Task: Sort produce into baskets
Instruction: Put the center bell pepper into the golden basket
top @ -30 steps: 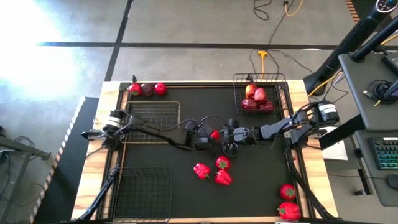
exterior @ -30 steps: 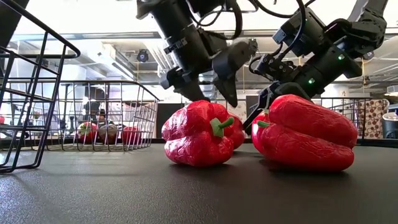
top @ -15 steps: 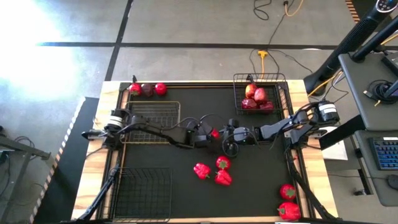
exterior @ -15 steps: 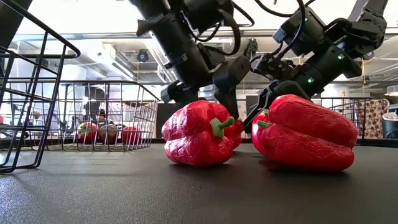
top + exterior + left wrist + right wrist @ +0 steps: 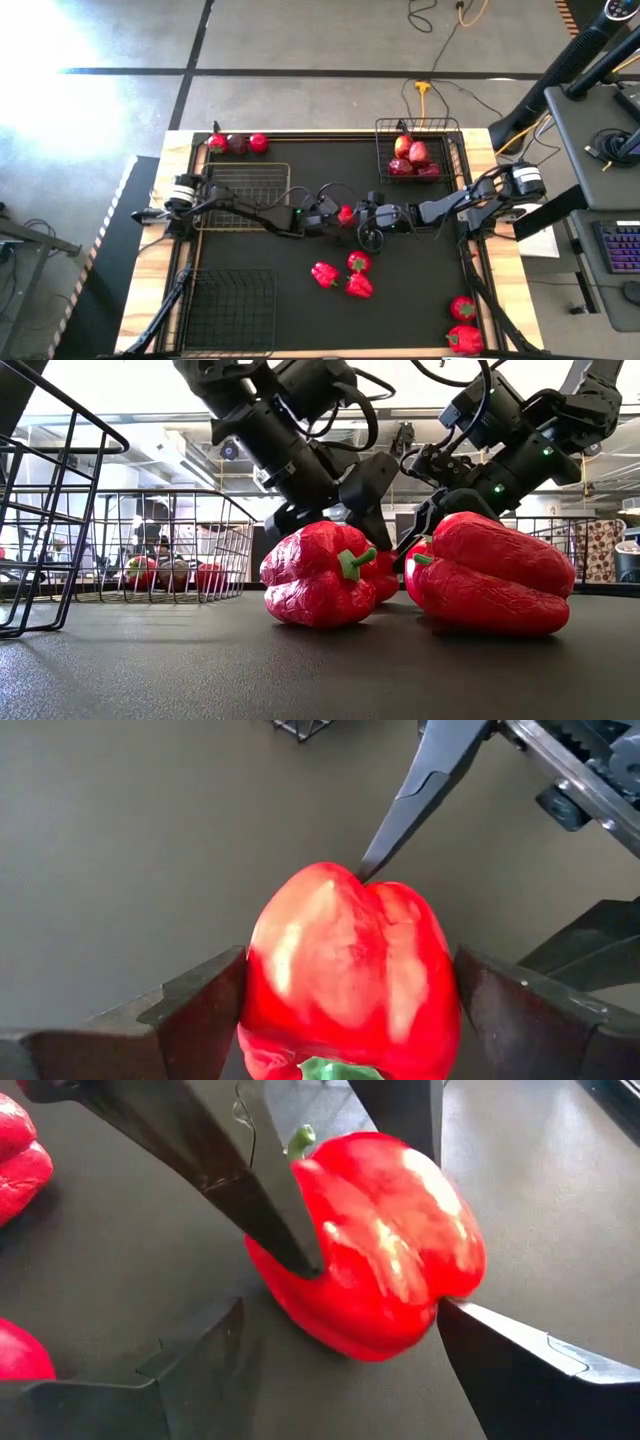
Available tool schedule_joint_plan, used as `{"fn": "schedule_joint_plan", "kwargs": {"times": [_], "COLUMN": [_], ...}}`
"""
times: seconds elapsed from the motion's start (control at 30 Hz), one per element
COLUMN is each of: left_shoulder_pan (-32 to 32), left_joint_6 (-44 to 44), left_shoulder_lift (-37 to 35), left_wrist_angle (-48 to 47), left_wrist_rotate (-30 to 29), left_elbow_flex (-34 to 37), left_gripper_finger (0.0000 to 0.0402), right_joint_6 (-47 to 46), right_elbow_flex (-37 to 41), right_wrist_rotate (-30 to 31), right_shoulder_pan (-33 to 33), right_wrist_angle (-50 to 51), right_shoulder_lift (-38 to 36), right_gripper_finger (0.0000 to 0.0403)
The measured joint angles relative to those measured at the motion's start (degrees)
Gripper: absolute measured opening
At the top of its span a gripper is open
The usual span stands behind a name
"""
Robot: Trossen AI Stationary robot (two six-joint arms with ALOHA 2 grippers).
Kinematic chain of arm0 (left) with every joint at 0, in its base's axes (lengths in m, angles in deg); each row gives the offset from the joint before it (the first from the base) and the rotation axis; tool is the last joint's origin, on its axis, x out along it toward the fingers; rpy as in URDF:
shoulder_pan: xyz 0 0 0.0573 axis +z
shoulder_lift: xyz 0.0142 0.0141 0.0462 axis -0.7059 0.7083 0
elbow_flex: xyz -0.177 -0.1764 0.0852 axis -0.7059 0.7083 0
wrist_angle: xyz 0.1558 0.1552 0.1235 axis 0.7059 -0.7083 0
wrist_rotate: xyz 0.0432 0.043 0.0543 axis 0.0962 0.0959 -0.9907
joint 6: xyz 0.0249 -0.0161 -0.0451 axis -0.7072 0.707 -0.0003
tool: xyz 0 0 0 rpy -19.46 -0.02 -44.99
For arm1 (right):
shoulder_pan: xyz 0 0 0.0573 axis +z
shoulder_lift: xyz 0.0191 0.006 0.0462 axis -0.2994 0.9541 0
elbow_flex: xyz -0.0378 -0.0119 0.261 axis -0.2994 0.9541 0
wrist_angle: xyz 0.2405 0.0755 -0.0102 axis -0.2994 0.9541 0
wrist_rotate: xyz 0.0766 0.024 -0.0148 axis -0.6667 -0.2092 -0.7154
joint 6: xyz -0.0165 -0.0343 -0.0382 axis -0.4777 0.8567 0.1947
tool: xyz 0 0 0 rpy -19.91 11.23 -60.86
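Note:
A red bell pepper [image 5: 346, 212] lies on the black mat at mid-table, stem toward the left arm. My left gripper [image 5: 336, 215] comes at it from the table's left, slanting down and open. One finger [image 5: 200, 1010] stands on each side of the pepper [image 5: 350, 950]. My right gripper [image 5: 364, 214] faces it from the right, also open, its fingers either side of the pepper's other end [image 5: 390, 1250]. In the low view the pepper [image 5: 382, 572] is mostly hidden behind a nearer pepper [image 5: 318, 575]. My left gripper's fingers stand close against the pepper's two flanks [image 5: 255, 970]; I cannot tell whether they touch. My right gripper has one fingertip [image 5: 460, 1320] against the pepper's side [image 5: 440, 1295], slanting down from the table's right. Its other finger [image 5: 200, 1350] stands apart. The pepper rests on the mat.
A far-right basket [image 5: 455, 135] holds several apples. Two wire baskets stand at the left [image 5: 245, 170] and near left [image 5: 230, 310]. Three red fruits [image 5: 237, 143] sit far left, three more pieces [image 5: 345, 275] near the middle, two [image 5: 463, 322] near right.
My left gripper has come down, tipped nearer to level, and moved a little toward the table's left. Its open fingers now stand lower around the pepper. The pepper and my right gripper have stayed where they were.

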Motion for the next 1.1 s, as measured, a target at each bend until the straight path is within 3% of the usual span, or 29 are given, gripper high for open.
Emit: {"fn": "schedule_joint_plan", "kwargs": {"times": [0.5,0.87,1.1], "left_shoulder_pan": [-0.5,-1.3,-1.9], "left_joint_6": [-4.1,-6.4,-7.9], "left_shoulder_lift": [0.0,0.6,0.5], "left_wrist_angle": [6.3,10.7,14.9], "left_wrist_rotate": [-0.3,-0.5,-1.0], "left_elbow_flex": [2.4,5.6,7.7], "left_gripper_finger": [0.0331,0.0354,0.0336], "right_joint_6": [0.0,-0.9,-1.5], "right_elbow_flex": [0.1,0.4,0.5], "right_wrist_rotate": [0.4,0.0,-0.1], "right_shoulder_pan": [0.0,0.0,0.0], "right_wrist_angle": [0.4,-0.2,-0.1], "right_shoulder_lift": [0.0,0.0,0.0], "right_gripper_finger": [0.0325,0.0325,0.0325]}}
